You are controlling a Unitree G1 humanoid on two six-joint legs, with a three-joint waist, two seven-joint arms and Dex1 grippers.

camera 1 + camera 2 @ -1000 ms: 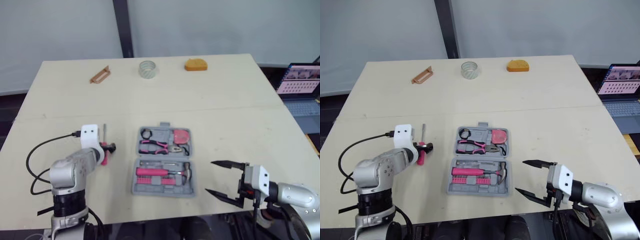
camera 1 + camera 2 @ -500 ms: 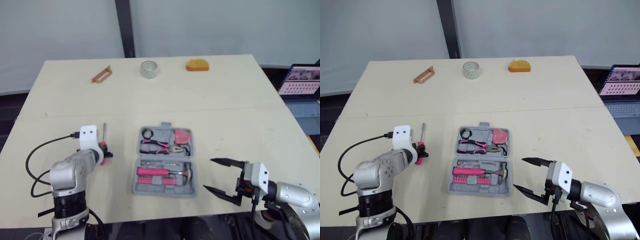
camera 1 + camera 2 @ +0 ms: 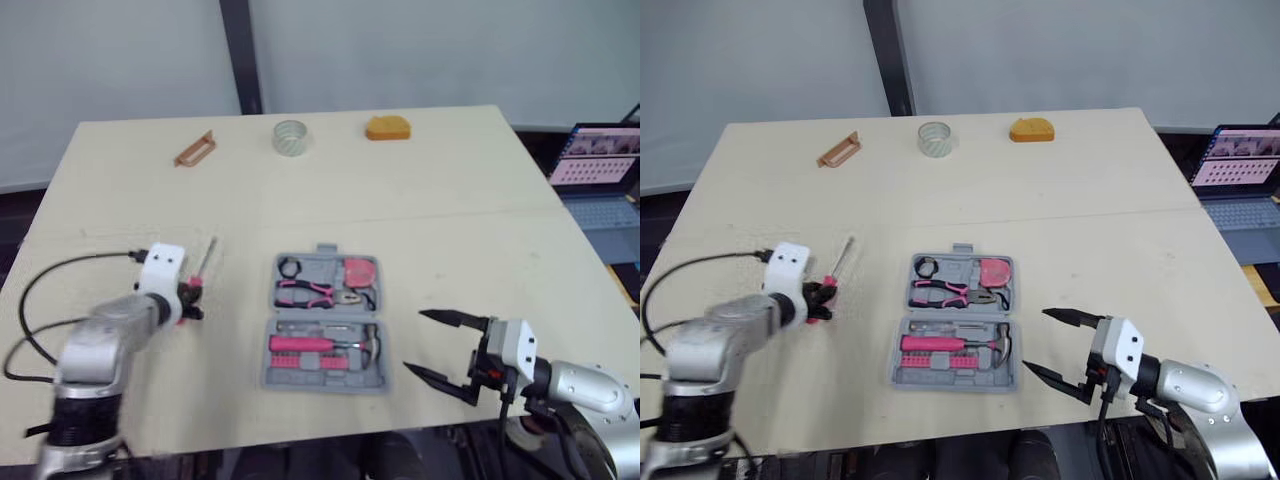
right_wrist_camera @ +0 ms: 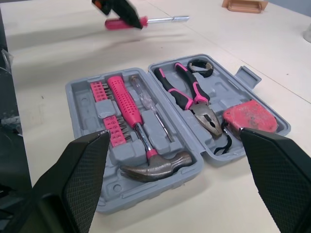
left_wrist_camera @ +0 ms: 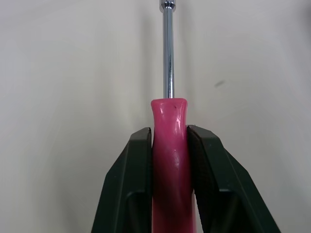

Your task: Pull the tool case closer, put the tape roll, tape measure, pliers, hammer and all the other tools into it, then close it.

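The grey tool case (image 3: 325, 322) lies open in the middle of the table. In it are pink-handled pliers (image 3: 306, 291), a pink tape measure (image 3: 361, 272), a hammer (image 4: 146, 155) and a row of bits. My left gripper (image 3: 190, 300) is shut on the pink handle of a screwdriver (image 5: 169, 160), left of the case, and the steel shaft (image 3: 207, 255) points away from me. The screwdriver (image 4: 146, 21) hangs just above the table. My right gripper (image 3: 435, 346) stands open, right of the case, and holds nothing. A clear tape roll (image 3: 289, 137) sits at the far edge.
An orange object (image 3: 387, 128) lies right of the tape roll, and a brown handle-shaped piece (image 3: 196, 149) lies at the far left. A laptop (image 3: 598, 168) stands beyond the table's right edge. A black cable (image 3: 40, 290) loops from my left wrist.
My left gripper has shut on the screwdriver's handle and carried it up and to the left. The right gripper has stayed open in place.
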